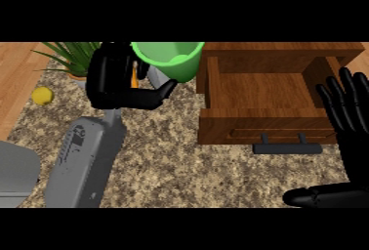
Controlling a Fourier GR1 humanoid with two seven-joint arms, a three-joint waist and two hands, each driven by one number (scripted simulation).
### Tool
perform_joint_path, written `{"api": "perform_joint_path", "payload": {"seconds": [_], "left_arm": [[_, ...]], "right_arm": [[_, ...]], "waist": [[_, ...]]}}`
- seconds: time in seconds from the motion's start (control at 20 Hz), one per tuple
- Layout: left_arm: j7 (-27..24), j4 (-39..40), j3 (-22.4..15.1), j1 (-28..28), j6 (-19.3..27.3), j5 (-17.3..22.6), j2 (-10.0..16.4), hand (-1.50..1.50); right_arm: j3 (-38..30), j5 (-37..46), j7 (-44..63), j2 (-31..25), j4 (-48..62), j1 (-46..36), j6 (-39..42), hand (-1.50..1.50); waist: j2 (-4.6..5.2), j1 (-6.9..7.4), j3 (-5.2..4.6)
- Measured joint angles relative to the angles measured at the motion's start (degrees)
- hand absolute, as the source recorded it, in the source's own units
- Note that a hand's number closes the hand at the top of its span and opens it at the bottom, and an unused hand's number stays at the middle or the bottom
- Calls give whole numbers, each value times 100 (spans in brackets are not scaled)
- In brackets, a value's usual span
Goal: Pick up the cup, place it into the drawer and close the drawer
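Plainly, the cup (172, 58) was at my left hand (115, 80), not yet in the open drawer (263, 93) further right. Whether that hand gripped it I couldn't tell. My right hand (351, 117) rested spread beside the drawer. The cup's far rim was cut off.

The drawer (259, 90) lies open from above; its left wall stands between the cup (178, 59) and its floor.

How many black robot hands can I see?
2. The left hand is just left of the green cup. The right hand rests open at the view's right edge, fingers up, beside the open drawer. Neither one is hidden.
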Motion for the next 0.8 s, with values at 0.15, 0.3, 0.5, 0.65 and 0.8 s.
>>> {"api": "perform_joint_path", "payload": {"seconds": [0.15,0.3,0.5,0.65,0.8], "left_arm": [[180,301,17,-561,225,-121,6,150],[166,726,-82,-1000,451,-123,-13,150],[319,1171,-172,-1501,627,-126,-15,150],[258,1670,-360,-1898,895,-81,-23,150],[89,2240,-484,-2248,1048,36,-28,150]], "right_arm": [[-86,-93,23,-52,1,11,50,-150],[-25,-39,-25,-2,21,41,43,-150],[-26,-17,-102,5,63,83,72,-150],[-113,-64,-123,-38,214,-29,88,-150],[-77,-64,-107,-11,191,-25,81,-150]], "waist": [[3,-15,-2],[8,-34,-1],[8,-35,-2],[14,-55,-1],[19,-80,0]]}}
